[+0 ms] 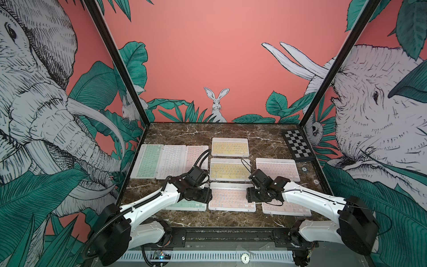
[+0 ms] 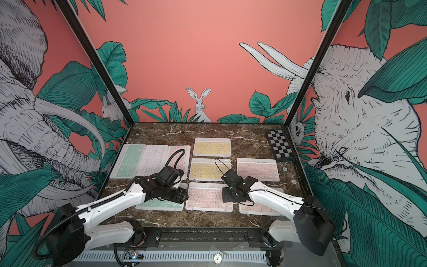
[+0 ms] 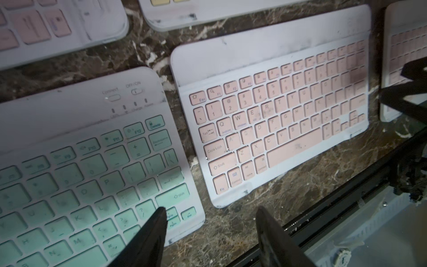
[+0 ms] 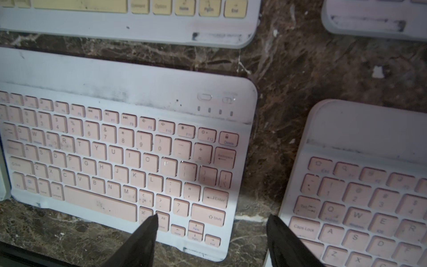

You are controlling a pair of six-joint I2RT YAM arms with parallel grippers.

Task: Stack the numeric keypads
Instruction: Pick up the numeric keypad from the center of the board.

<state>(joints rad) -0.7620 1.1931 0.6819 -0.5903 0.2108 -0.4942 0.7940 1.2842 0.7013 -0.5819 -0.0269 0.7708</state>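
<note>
Several keyboards lie flat and single on the marble table (image 1: 265, 138) in both top views. At the front lie a mint one (image 3: 69, 185), a pink one (image 1: 231, 199) and another pink one (image 4: 369, 208). My left gripper (image 3: 212, 209) is open and low over the mint keyboard's right end: one finger stands over its keys, the other over bare marble. My right gripper (image 4: 212, 216) is open over the right end of the middle pink keyboard (image 4: 115, 157), spanning the gap to the pink one beside it. Neither gripper holds anything.
Farther back lie two yellow keyboards (image 1: 230, 170) (image 1: 230, 146), a pink one (image 1: 277, 168) and a left row of mint (image 1: 147, 160), white (image 1: 171, 161) and pink (image 1: 196, 152). A checkered board (image 1: 298, 144) sits back right, with two small round discs (image 1: 304, 169) near it. A black rail (image 1: 228, 235) runs along the front.
</note>
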